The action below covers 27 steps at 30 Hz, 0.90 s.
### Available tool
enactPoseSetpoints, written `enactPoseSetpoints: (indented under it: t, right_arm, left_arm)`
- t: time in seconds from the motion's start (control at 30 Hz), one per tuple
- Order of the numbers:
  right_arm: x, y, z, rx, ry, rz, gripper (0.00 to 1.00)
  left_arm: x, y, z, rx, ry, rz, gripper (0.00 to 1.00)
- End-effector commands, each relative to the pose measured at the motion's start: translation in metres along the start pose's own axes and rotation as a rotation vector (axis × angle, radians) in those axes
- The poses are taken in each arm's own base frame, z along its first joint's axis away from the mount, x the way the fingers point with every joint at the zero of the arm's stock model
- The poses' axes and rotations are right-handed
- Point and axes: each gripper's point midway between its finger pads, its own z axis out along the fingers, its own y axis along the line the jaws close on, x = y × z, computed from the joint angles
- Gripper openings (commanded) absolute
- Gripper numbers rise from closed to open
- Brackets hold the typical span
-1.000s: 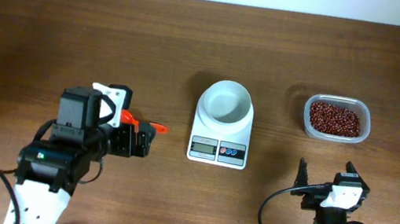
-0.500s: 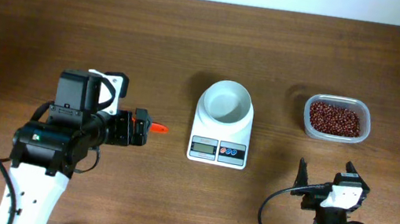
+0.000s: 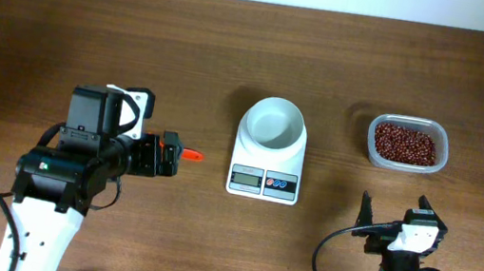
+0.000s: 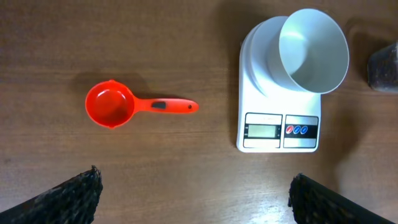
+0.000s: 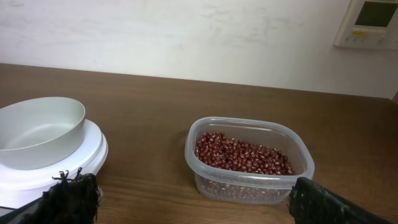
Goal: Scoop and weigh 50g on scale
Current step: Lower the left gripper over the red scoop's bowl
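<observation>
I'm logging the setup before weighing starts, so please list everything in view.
scale: one, white, table centre
bowl: one, white, on the scale, empty
scoop: one, orange, flat on the table left of the scale
tub: one, clear, right of the scale
beans: many, dark red, in the tub
table: one, brown wood
wall panel: one, white, on the wall behind
left tool: one, black, open, above the scoop
right tool: one, black, open, holding nothing, at the near edge

Surface: I see the surface point(image 3: 95, 27), dark brown wood grain.
Wall: white wall point(image 5: 155, 31) right behind it.
Panel: white wall panel point(image 5: 369, 22), grey display, top right.
</observation>
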Motion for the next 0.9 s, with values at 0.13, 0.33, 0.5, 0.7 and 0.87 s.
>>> enactPoseSetpoints:
  t: [0.13, 0.33, 0.5, 0.7, 0.87]
  right_arm:
    - [0.003, -0.001, 0.001, 0.005, -0.001, 0.005, 0.99]
    - [0.003, -0.001, 0.001, 0.005, -0.001, 0.005, 0.99]
    - [0.003, -0.001, 0.001, 0.005, -0.001, 0.005, 0.99]
    - [0.003, -0.001, 0.001, 0.005, -0.001, 0.005, 0.99]
    - [0.003, -0.001, 0.001, 0.005, -0.001, 0.005, 0.99]
  left_arm:
    - [-0.007, -0.001, -0.004, -0.004, -0.022, -0.009, 0.99]
    - [-0.007, -0.001, -0.004, -0.005, -0.022, -0.01, 0.99]
    - [-0.007, -0.001, -0.004, -0.004, -0.021, -0.01, 0.99]
    - [-0.002, 0.001, -0.001, -0.009, -0.003, -0.013, 0.99]
    - [0.013, 0.022, 0.001, -0.132, 0.049, -0.177, 0.99]
